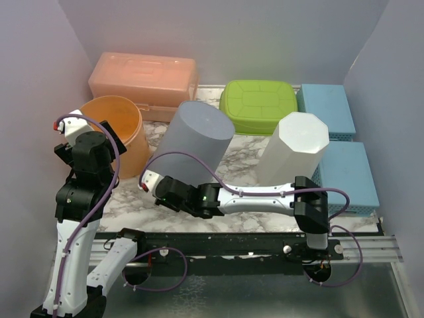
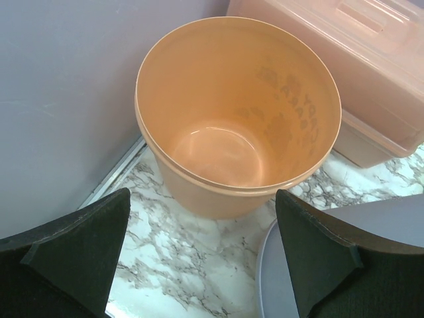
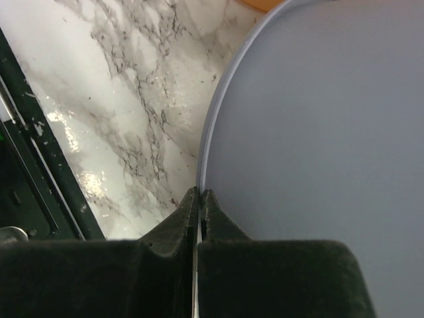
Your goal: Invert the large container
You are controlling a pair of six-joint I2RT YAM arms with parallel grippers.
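Fingers of the right gripper clamp the bottom rim of the large grey plastic cylindrical container, just right of the round orange plastic bucket. Above that bucket the left gripper gapes wide.

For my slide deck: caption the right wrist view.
Right claw pinched shut on the rim of the grey container, marble tabletop beside it.
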